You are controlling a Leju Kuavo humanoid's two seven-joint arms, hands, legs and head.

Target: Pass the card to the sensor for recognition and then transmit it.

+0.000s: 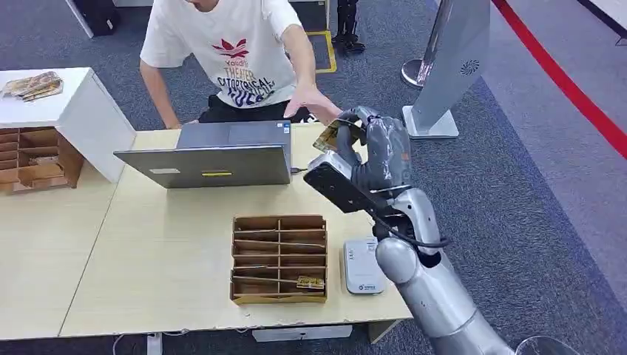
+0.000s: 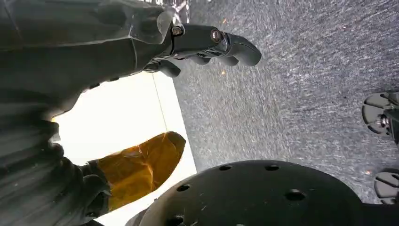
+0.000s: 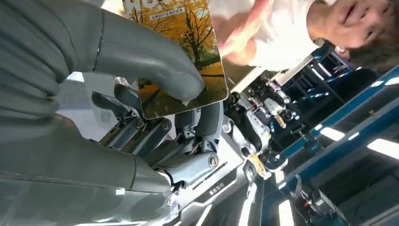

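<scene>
The right hand [image 1: 373,144], raised over the surface's [image 1: 163,259] far right corner, has its thumb and fingers [image 3: 155,70] pinching the card [image 1: 330,135], autumn-tree picture showing. The person's hand [image 1: 310,100] reaches in at eleven o'clock, just beside it; the sensor [image 1: 362,265] lies well apart at six o'clock. The left hand's [image 2: 207,44] fingers curl, holding nothing.
</scene>
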